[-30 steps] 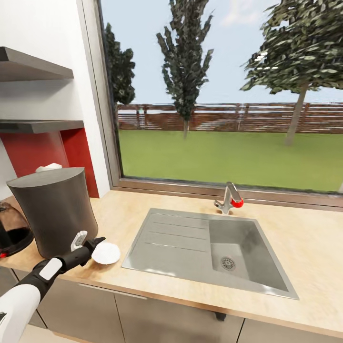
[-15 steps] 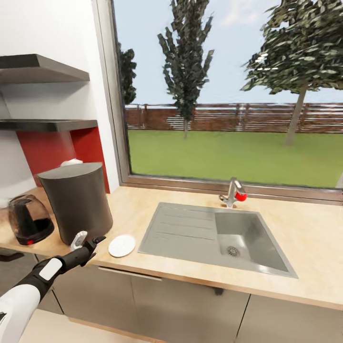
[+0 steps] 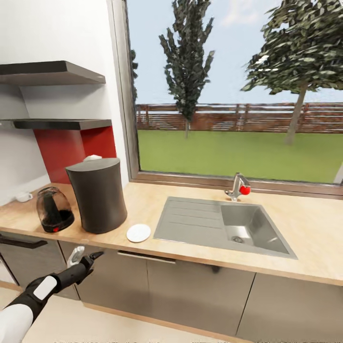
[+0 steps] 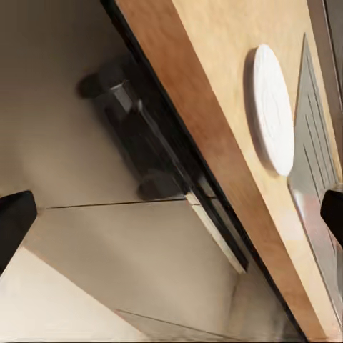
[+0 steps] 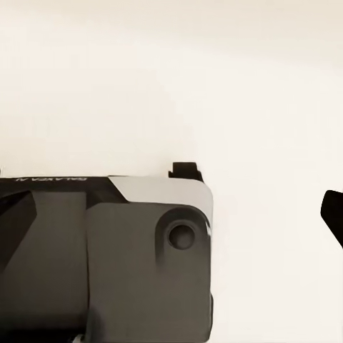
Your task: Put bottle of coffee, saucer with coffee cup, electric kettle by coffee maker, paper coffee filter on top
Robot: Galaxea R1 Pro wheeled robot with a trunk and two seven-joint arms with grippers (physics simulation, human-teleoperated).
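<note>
On the wooden countertop (image 3: 143,209) stands a tall dark grey cylinder, apparently the coffee maker (image 3: 97,195). Left of it sits a dark glass-bodied kettle (image 3: 54,209) on a black base with a red switch. A white saucer (image 3: 138,232) lies to the right of the cylinder, near the counter's front edge; the left wrist view has the saucer (image 4: 271,107) too. A small white thing, perhaps the cup (image 3: 23,196), rests at the far left. Something white (image 3: 92,157) peeks from behind the cylinder. My left gripper (image 3: 85,257) (image 4: 171,221) hangs open and empty below the counter's edge. My right gripper (image 5: 171,214) is open over pale floor.
A steel sink (image 3: 224,226) with a red-tipped tap (image 3: 239,186) lies right of the saucer, under a large window. Two dark shelves (image 3: 57,74) hang on the left wall above a red backsplash. Grey cabinet fronts (image 3: 190,290) with dark handles (image 4: 143,136) run below the counter.
The whole view has pulled back and swung left, so more counter, kettle and cabinets show. My left gripper, earlier beside the saucer at counter height, now sits below the counter's edge.
</note>
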